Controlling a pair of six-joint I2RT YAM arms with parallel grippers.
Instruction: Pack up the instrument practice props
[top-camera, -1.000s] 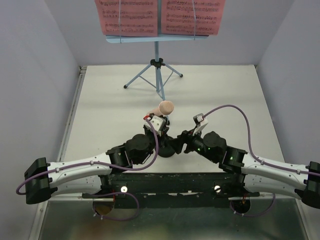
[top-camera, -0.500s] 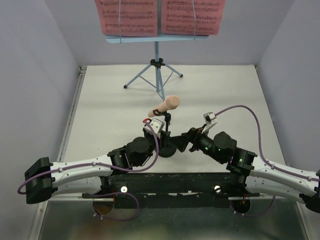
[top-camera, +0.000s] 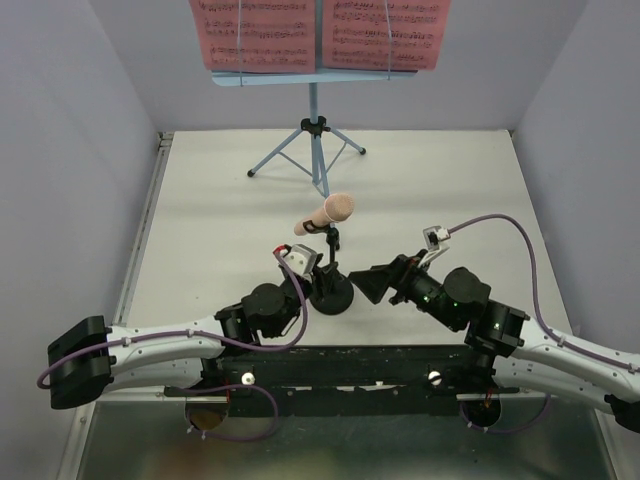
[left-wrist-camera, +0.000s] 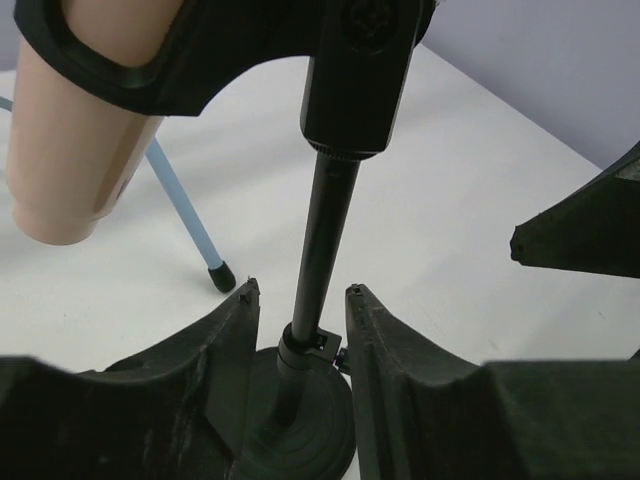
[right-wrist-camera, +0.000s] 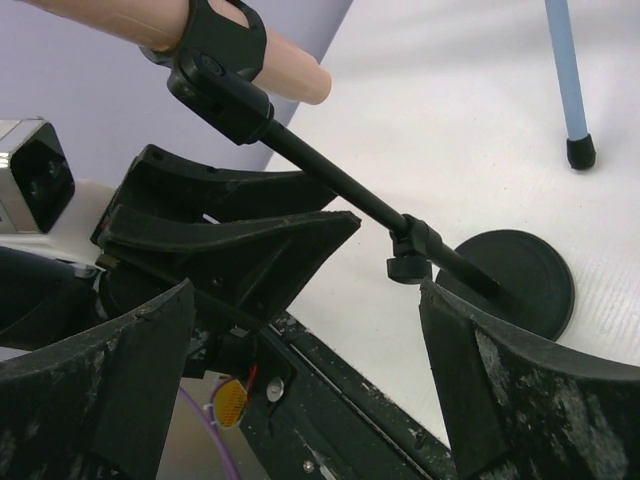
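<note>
The short black mic stand (top-camera: 330, 292) stands on its round base near the table's front edge, with the beige-pink microphone (top-camera: 326, 215) tilted in its clip. My left gripper (left-wrist-camera: 300, 290) is open, its fingers on either side of the stand's pole (left-wrist-camera: 322, 230) with a gap on each side. My right gripper (top-camera: 375, 283) is wide open just right of the base (right-wrist-camera: 520, 275), holding nothing. At the back stands the light-blue music stand (top-camera: 314, 130), with two pink pages (top-camera: 255, 32) (top-camera: 385, 30) on its desk.
Grey walls enclose the white table on three sides. A blue tripod leg (left-wrist-camera: 185, 215) of the music stand ends a little beyond the mic stand. The arms' black mounting rail (top-camera: 340, 365) runs along the near edge.
My left gripper has opened off the mic stand's pole and slid back a little. The right gripper has opened wide and drawn back to the right. The mic stand's base now shows.
</note>
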